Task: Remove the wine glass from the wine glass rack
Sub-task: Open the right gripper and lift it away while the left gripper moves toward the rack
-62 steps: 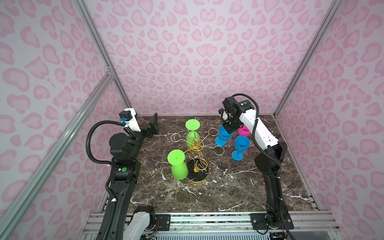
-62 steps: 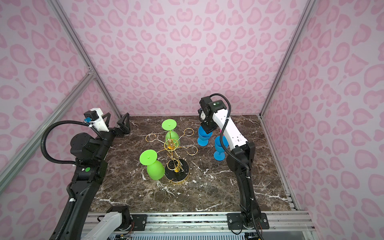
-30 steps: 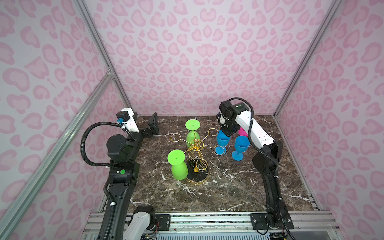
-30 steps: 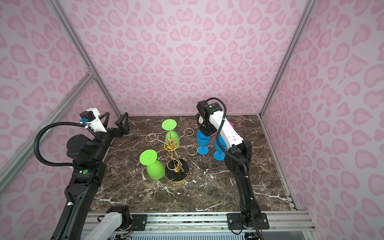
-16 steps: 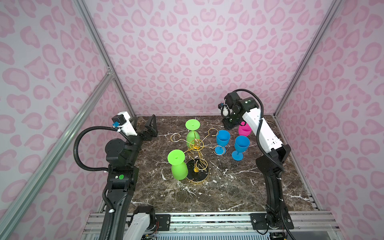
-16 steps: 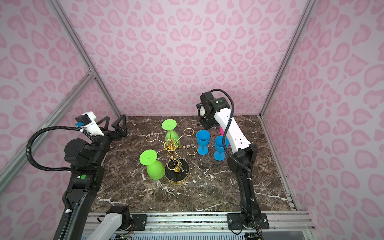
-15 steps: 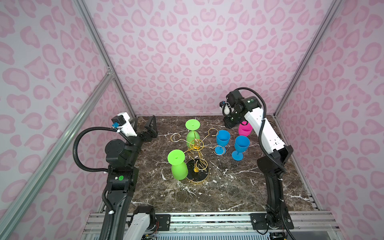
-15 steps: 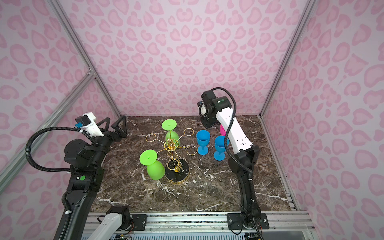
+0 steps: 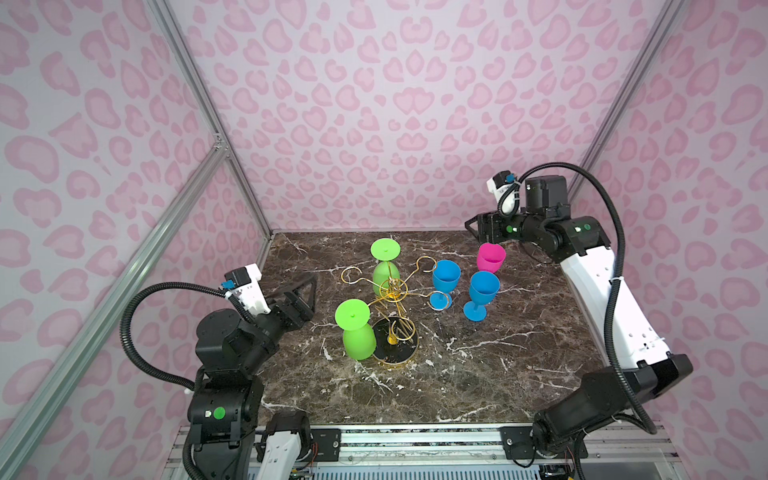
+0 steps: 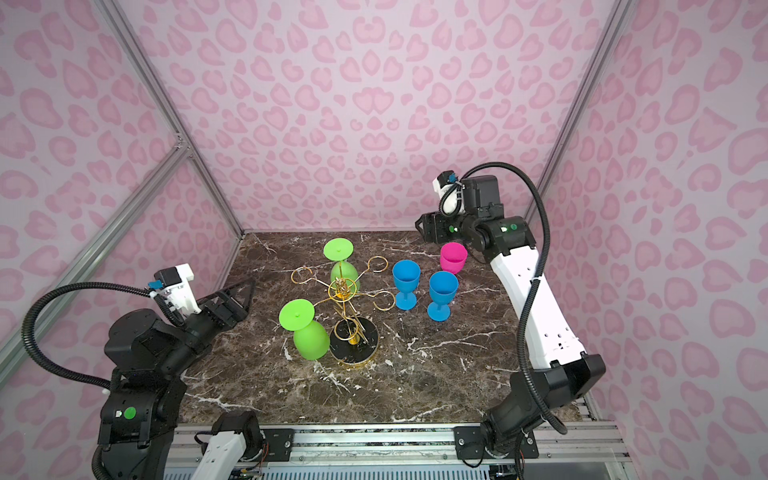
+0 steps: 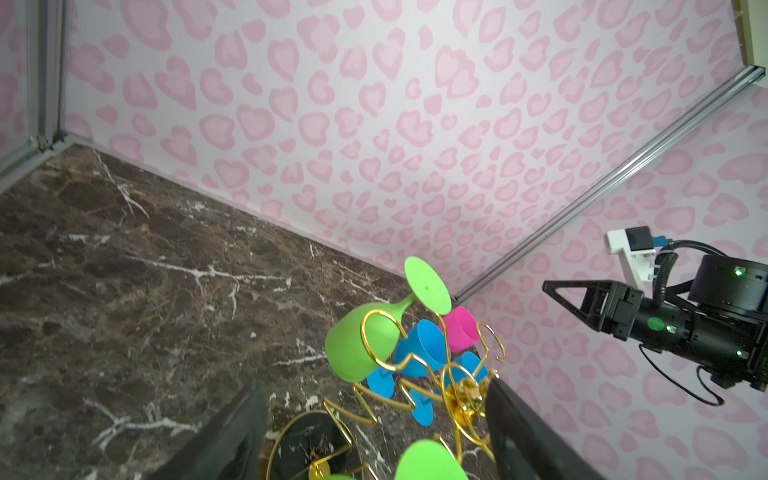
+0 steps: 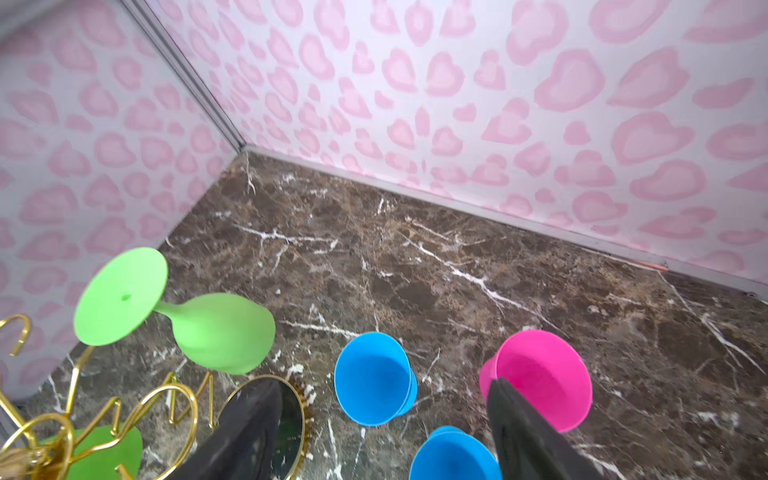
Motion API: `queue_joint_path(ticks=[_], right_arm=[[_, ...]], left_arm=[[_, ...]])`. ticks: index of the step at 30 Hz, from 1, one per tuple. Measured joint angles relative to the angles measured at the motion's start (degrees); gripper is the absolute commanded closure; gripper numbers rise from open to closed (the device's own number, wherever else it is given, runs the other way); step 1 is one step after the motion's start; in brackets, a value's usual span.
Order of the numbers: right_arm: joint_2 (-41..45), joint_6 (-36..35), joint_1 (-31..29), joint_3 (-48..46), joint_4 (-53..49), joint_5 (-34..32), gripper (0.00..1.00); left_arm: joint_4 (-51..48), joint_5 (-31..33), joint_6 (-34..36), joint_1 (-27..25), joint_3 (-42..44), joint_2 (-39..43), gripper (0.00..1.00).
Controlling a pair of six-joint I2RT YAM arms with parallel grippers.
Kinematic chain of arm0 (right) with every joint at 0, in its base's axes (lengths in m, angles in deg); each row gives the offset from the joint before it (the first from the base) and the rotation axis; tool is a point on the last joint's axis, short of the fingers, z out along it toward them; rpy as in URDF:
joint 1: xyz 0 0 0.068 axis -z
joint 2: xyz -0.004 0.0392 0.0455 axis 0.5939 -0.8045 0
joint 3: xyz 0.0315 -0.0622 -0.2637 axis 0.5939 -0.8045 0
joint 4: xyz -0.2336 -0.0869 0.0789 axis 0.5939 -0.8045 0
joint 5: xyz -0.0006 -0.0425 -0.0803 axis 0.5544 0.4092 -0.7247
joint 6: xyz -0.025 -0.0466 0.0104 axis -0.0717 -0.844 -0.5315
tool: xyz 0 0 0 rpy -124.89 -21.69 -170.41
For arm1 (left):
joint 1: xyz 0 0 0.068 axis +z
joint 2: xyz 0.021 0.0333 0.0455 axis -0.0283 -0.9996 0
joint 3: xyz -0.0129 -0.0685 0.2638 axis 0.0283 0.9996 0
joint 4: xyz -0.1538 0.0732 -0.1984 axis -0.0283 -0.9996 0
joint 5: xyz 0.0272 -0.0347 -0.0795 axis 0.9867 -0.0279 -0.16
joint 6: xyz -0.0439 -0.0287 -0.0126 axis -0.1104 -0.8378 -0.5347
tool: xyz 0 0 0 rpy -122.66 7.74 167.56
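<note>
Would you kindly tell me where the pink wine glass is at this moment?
In both top views the pink wine glass stands upright on the marble table, back right, just behind a blue glass and near the right gripper.

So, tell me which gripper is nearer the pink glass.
Right. The right gripper hangs beside the pink glass, toward the back wall; the left gripper sits beyond the rack.

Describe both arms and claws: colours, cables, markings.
The left arm and right arm share black joints, white link shells, green dots and a looping ribbed black cable hose. The left claw and right claw have black triangular open-frame fingers; white blue-plugged camera mounts sit behind them.
</note>
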Motion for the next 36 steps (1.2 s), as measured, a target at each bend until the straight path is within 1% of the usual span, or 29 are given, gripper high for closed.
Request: queue_joint_path(ticks=[4,9,15,20,23,24,25,26,27,28,29,30,31,33,35,36], right_arm=[[3.52,1.4,0.59,-5.03,6.62,3.87,0.09],[6.32,2.84,1.29,-10.93,11.15,6.75,0.08],[8.37,4.35,1.97,-15.06,14.69,9.42,0.08],[9.68,5.25,2.1,-17.35,17.16,11.1,0.08],[10.64,5.42,2.1,-19.1,18.12,11.45,0.08],[10.88,5.81,2.1,-19.54,18.47,11.52,0.08],[10.99,5.88,2.14,-19.78,18.71,11.78,0.08],[11.06,6.08,2.16,-19.93,19.15,11.98,0.08],[11.08,6.43,2.21,-20.0,19.5,12.28,0.08],[11.13,6.67,2.21,-20.02,19.87,12.31,0.08],[11.17,6.69,2.21,-20.02,20.11,12.39,0.08],[11.21,6.71,2.21,-20.02,20.35,12.59,0.08],[11.28,6.71,2.23,-20.02,20.39,12.7,0.08],[11.39,6.69,2.25,-20.02,20.39,12.7,0.08],[11.54,6.69,2.32,-20.02,20.39,12.72,0.08],[11.65,6.69,2.32,-20.02,20.39,12.74,0.08]], left_arm=[[-8.13,-3.78,-3.41,0.0,0.2,3.15,0.26],[-13.03,-8.59,-8.41,0.0,1.95,6.99,0.32],[-12.57,-14.45,-14.38,0.0,4.59,9.64,0.43],[-11.17,-17.92,-17.99,0.0,7.02,9.64,0.48],[-9.2,-19.69,-19.17,0.04,7.02,9.09,0.55],[-8.35,-20.31,-19.32,0.04,7.04,8.59,0.59],[-7.43,-20.85,-19.89,0.04,7.1,8.09,0.67],[-6.73,-21.27,-20.65,0.04,7.13,7.65,0.75],[-6.12,-21.79,-20.76,0.04,7.13,7.08,0.87],[-5.73,-22.16,-20.76,0.04,7.1,6.45,0.95],[-5.6,-22.38,-20.72,0.04,7.06,5.81,0.96],[-5.49,-22.62,-20.24,0.04,6.93,5.11,0.9],[-5.46,-22.75,-20.35,0.04,6.75,4.61,0.79],[-5.49,-22.99,-19.8,0.04,6.43,4.17,0.73],[-5.51,-23.32,-19.58,0.04,6.19,3.69,0.65],[-5.64,-23.43,-19.15,0.04,6.19,3.48,0.56]])
